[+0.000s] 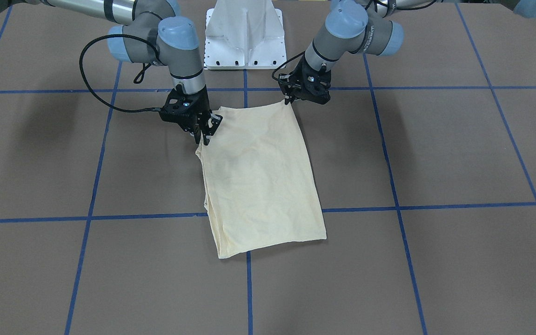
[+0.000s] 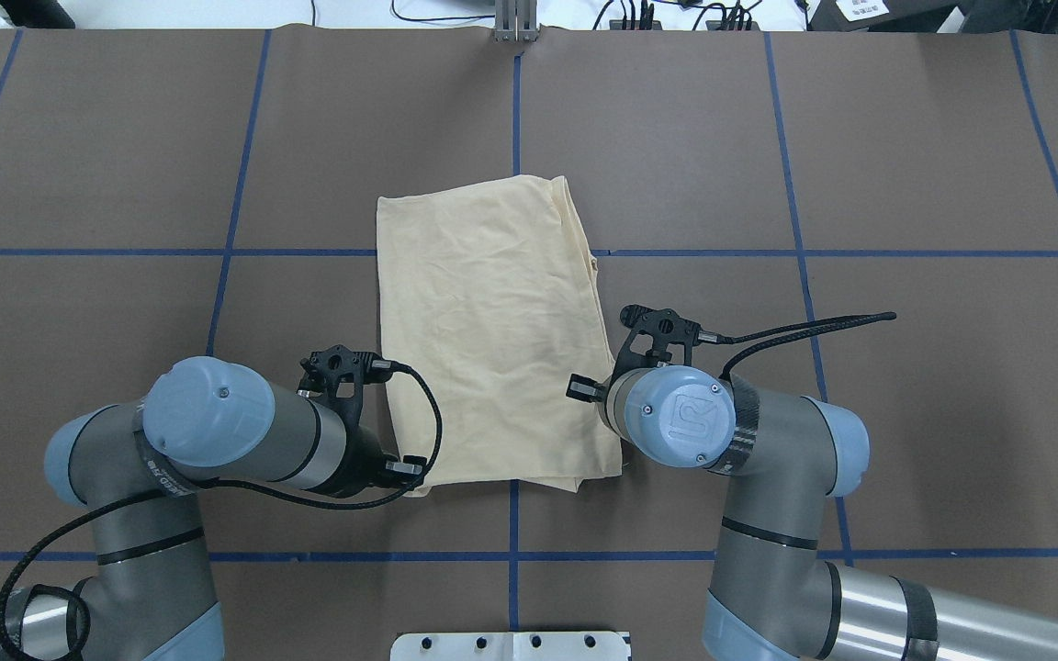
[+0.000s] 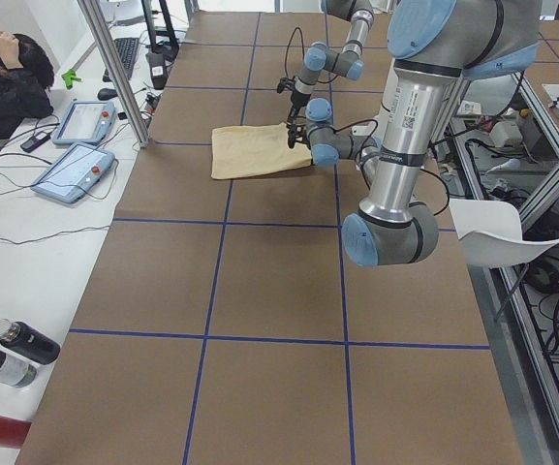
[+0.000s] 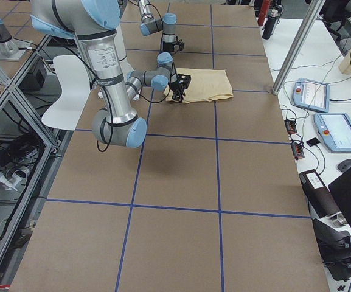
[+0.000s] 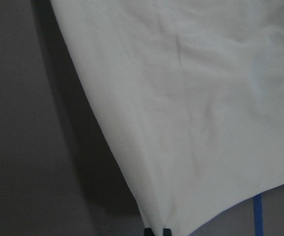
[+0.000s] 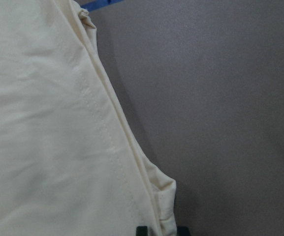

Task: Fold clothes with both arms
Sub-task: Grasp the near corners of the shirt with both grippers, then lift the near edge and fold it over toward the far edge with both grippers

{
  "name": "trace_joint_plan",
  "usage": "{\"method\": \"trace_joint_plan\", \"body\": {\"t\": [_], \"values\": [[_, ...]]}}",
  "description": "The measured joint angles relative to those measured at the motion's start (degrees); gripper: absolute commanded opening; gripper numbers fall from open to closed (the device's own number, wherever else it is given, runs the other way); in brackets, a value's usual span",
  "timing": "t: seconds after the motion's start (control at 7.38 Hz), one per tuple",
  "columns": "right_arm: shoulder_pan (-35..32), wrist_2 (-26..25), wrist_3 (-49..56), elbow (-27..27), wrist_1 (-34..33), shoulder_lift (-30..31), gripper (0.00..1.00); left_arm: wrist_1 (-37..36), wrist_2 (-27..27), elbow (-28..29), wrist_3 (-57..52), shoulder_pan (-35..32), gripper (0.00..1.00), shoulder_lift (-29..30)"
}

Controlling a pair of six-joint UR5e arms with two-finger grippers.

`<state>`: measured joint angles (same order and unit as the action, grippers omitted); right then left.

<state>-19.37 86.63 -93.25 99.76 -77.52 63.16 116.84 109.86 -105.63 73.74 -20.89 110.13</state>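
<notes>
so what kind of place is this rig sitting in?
Probably a robotics lab workcell: shirt on a table gridded in blue tape, teach pendants on a side bench, aluminium frame posts alongside.

Open tabletop (image 1: 435,149) flanks shirt (image 1: 263,177) on both sides; white pedestal (image 1: 244,37) stands beyond its robot-side edge.

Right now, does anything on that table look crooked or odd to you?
The folded shirt lies askew to the blue tape lines. Along its edge beside the right arm the layers do not line up; a bunched strip peeks out. Nothing looks spilled or torn.
</notes>
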Motion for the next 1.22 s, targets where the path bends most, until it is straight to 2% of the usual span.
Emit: {"method": "trace_joint_plan", "body": {"t": [0.54,0.81,0.95,1.22], "values": [[0.34,-0.22,-0.16,0.21,-0.07,-0.62,0.0,-0.14,0.0,-1.28,0.0,0.08,0.0,-0.13],[0.3,-0.23,-0.17,2.03,-0.29,-0.14,0.0,-0.14,0.92,-2.34,0.24,0.13,0.0,-0.17],[0.64,-0.2,-0.2,5.26,-1.67,0.89,0.0,-0.14,1.53,-3.25,0.34,0.14,0.0,-0.23],[3.83,-0.05,-0.82,16.66,-7.77,4.89,0.0,-0.32,2.61,-8.09,0.98,0.87,0.0,-2.27]]}}
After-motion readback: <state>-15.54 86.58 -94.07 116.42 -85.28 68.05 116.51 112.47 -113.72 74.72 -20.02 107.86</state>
